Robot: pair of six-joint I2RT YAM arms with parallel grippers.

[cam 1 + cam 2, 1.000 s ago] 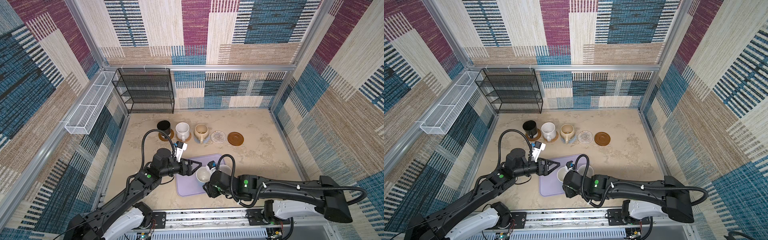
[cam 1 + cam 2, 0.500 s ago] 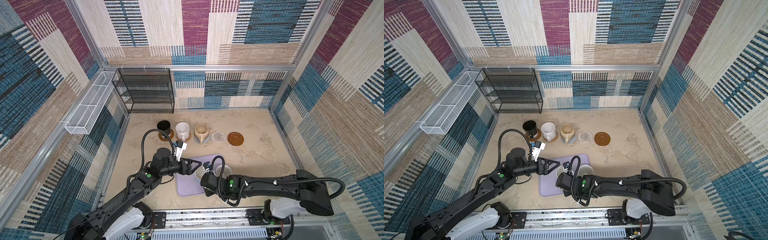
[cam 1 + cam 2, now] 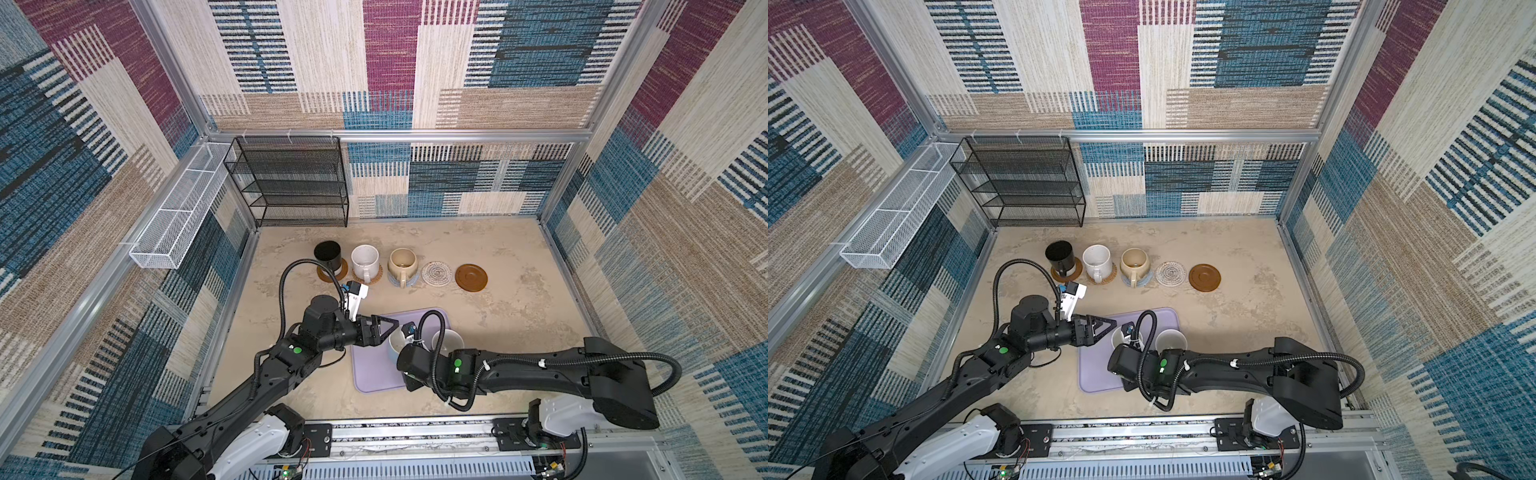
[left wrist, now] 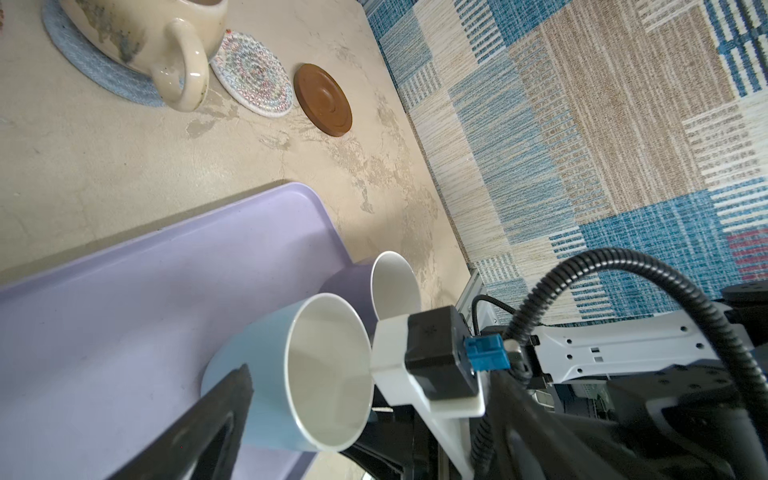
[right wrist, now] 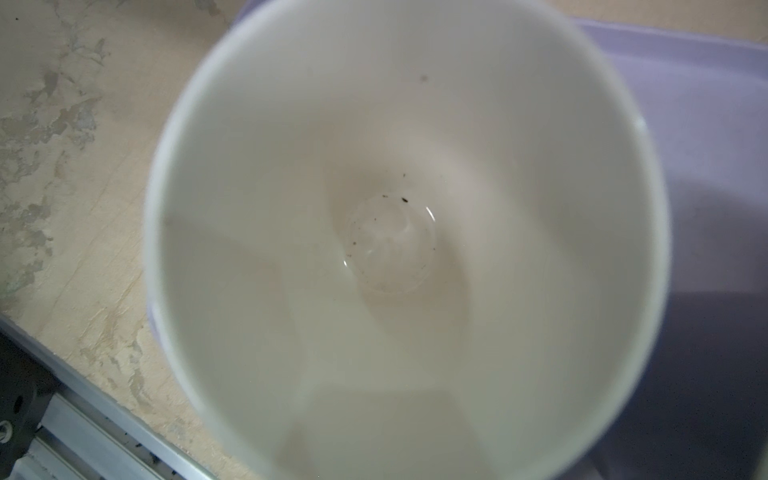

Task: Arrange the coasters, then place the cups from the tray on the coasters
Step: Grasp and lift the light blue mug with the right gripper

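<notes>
Your table [image 3: 519, 316] is carrying the lavender tray [image 3: 372, 374] right beneath both claws, where your left claw [image 3: 384, 330] is hanging released just beside the light blue mug [image 4: 257, 353] and your right claw [image 4: 376, 419] is clenching that mug's rim, the lavender mug [image 3: 448, 341] standing just beside it. Well beyond the claws, the black mug [image 3: 327, 254], speckled white mug [image 3: 365, 259] and beige mug [image 3: 402, 262] are sitting on coasters [image 3: 377, 277], with the white-grey coaster [image 3: 436, 273] and the bare brown coaster [image 3: 471, 277] lying uncovered alongside.

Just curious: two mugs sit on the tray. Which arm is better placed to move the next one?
Right, probably: the right claw is shut at the mugs, and both bare coasters lie on its side. The left claw hangs open nearby.
</notes>
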